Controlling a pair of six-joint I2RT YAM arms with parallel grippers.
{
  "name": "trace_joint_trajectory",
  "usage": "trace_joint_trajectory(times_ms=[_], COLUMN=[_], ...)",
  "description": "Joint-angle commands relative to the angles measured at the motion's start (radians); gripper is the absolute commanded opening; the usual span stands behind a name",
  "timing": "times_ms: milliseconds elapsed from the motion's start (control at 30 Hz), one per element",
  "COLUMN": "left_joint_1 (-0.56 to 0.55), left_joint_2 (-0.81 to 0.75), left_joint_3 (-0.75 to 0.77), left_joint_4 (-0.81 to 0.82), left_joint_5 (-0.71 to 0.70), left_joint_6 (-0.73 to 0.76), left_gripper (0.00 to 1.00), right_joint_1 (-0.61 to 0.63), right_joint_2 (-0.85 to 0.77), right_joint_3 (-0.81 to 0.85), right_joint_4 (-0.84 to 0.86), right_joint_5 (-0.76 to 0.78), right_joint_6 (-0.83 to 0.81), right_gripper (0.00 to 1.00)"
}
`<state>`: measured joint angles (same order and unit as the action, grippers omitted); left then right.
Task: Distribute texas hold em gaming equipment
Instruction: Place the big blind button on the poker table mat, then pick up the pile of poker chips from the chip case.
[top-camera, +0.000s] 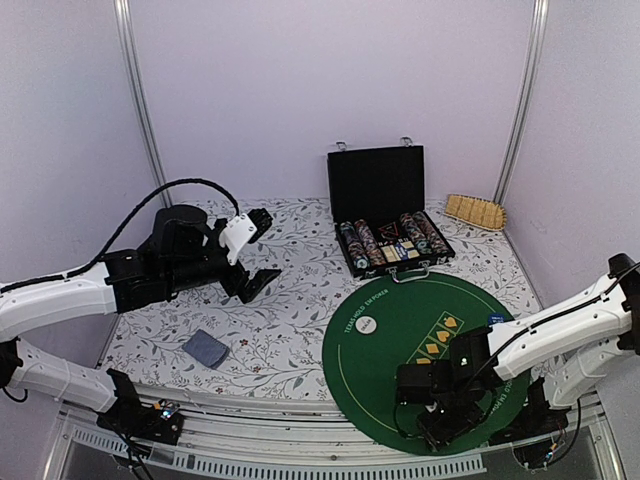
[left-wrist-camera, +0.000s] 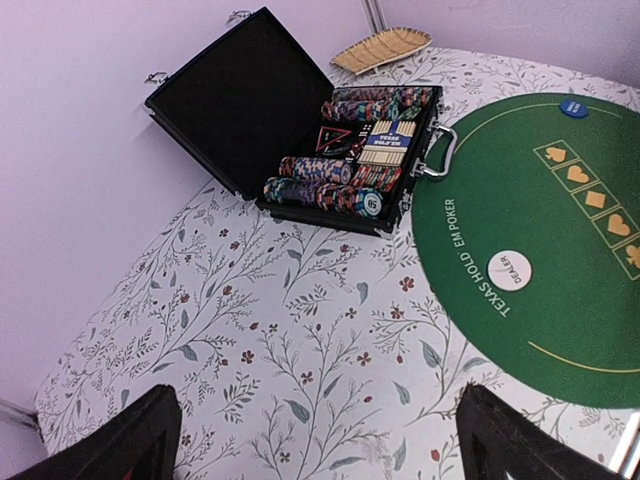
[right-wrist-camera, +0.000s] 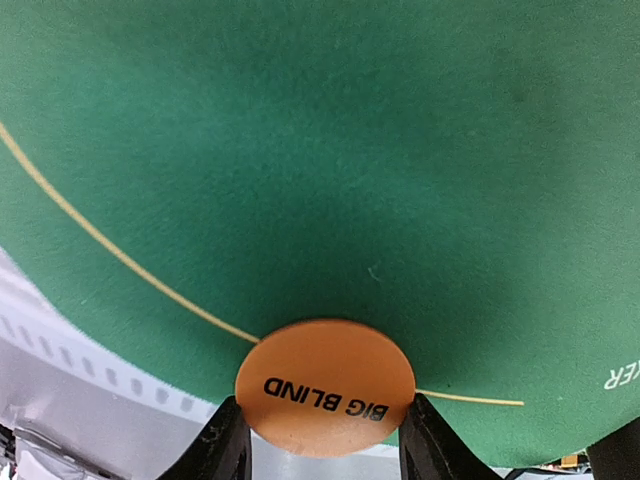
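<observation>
While the left pincer hangs spread wide above the floral counter, the right pincer sits low at the near edge of the green mat. From the left wrist, the open chip case stands beside the mat, on which the white dealer disc lies. From the right wrist, the right pincer releases the orange Big Blind disc at the mat's rim.

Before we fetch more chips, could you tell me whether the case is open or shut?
Open: the case has its lid raised behind, with chips showing inside.
</observation>
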<state>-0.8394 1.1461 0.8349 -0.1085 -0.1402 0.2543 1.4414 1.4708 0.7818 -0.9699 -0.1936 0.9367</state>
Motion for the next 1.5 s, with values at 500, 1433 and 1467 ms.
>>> trace_joint_trajectory(times_ms=[500, 1433, 1467], left_joint_1=[0.014, 0.149, 0.149], left_joint_2=[0.015, 0.052, 0.056], left_joint_3=[-0.006, 0.000, -0.001], left_joint_4=[0.018, 0.024, 0.024], left_joint_5=[0.004, 0.078, 0.081], left_joint_6=[-0.001, -0.068, -0.068], left_gripper=[0.98, 0.98, 0.98], right_joint_1=[-0.181, -0.978, -0.976], right_joint_2=[0.022, 0.551, 0.560], right_joint_3=[0.320, 1.012, 0.994], right_joint_4=[-0.126, 0.310, 0.314], right_joint_5=[0.180, -0.465, -0.480], right_joint_6=[-0.185, -1.933, -1.991], right_gripper=[0.99, 0.88, 0.86])
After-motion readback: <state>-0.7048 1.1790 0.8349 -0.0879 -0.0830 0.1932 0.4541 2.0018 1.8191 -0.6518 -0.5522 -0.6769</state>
